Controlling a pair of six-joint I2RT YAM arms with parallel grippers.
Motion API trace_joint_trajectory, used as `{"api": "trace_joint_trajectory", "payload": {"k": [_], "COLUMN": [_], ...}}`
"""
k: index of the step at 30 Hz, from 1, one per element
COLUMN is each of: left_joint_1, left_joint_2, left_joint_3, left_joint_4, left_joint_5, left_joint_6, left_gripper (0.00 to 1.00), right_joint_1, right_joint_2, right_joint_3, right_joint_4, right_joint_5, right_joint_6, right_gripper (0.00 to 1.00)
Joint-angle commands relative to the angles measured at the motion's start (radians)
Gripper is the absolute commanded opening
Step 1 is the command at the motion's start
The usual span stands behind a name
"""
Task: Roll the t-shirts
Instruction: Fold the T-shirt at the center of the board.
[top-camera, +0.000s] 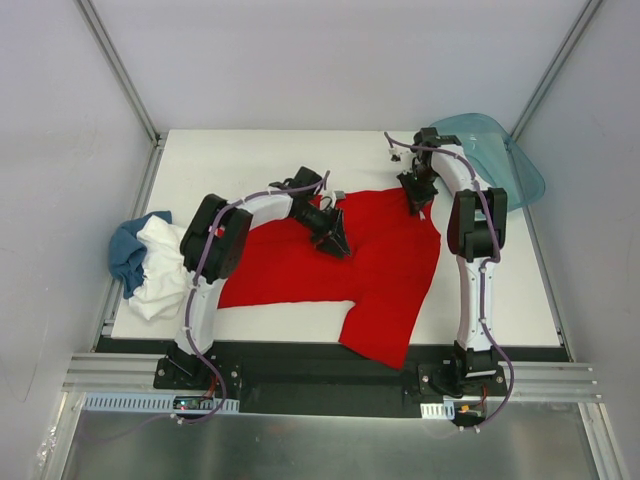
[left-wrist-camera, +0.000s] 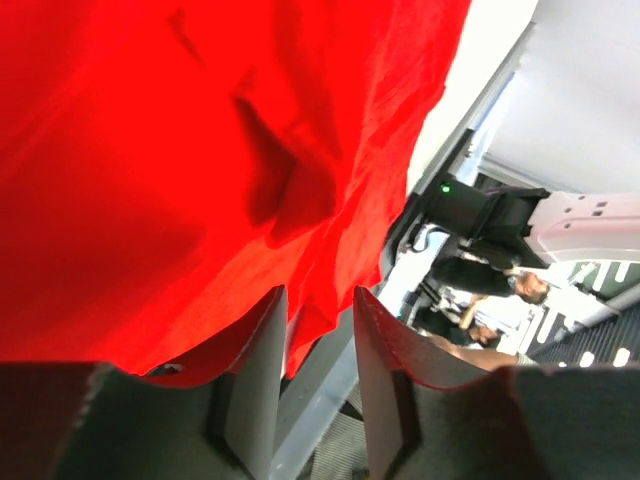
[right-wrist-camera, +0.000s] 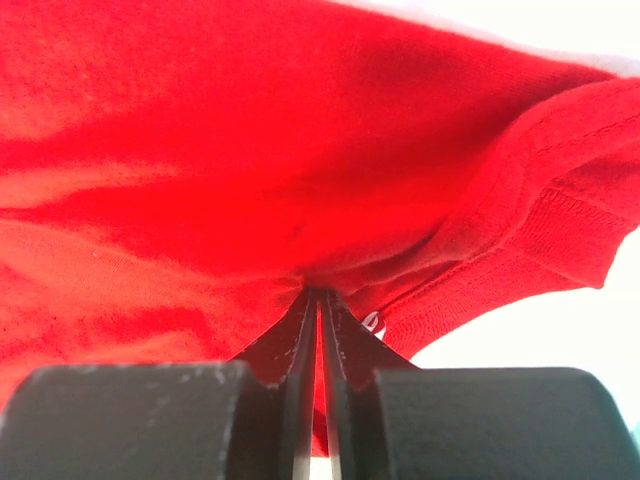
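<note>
Red t-shirt (top-camera: 380, 270) — between pinched right fingers (right-wrist-camera: 290, 350)

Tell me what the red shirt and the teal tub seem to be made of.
Red t-shirt: soft knit cloth, likely cotton, matte; it wrinkles and shows a ribbed, stitched hem. Tub: probably thin plastic, smooth; its teal wall looks translucent, with a slight sheen.
</note>
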Motion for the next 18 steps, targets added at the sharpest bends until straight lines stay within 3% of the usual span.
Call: {"api": "trace_joint_trajectory", "payload": {"k": [1,4,9,12,15,18], "left_joint_1": [0.078,0.164,0.242,0.268,0.293,0.31], "left_joint_2": [-0.134,-0.181,-0.206,-0.218,-0.231,-0.244], "left_joint_3": [0.029,0.066,0.137,0.128,0.112,0.106], "left_joint_4": [-0.136,-0.22,-0.293,-0.303,-0.317,-0.337], "left_joint_5": [-0.082,-0.201,-0.358,-0.367,-0.407,-0.444], "left_joint_6": [0.157,0.285,0.45,0.472,0.493,0.524], "left_gripper": [0.34,0.36,0.36,0.38,0.52,0.57], "right_joint_1": [0.002,0.002,0.0,0.012,0.019,0.026], "right_joint_2": [-0.125,-0.215,-0.209,-0.323,-0.458,-0.577], "right_joint_3": [-0.002,-0.045,0.016,-0.141,-0.364,-0.556], "right_joint_4": [-0.001,0.005,-0.102,-0.095,-0.079,-0.062], "right_joint_5": [-0.063,-0.071,-0.112,-0.225,-0.29,-0.313], "right_joint_6": [-0.035,-0.063,-0.051,-0.109,-0.219,-0.379], "right_gripper": [0.11,0.18,0.25,0.34,0.38,0.39]}}
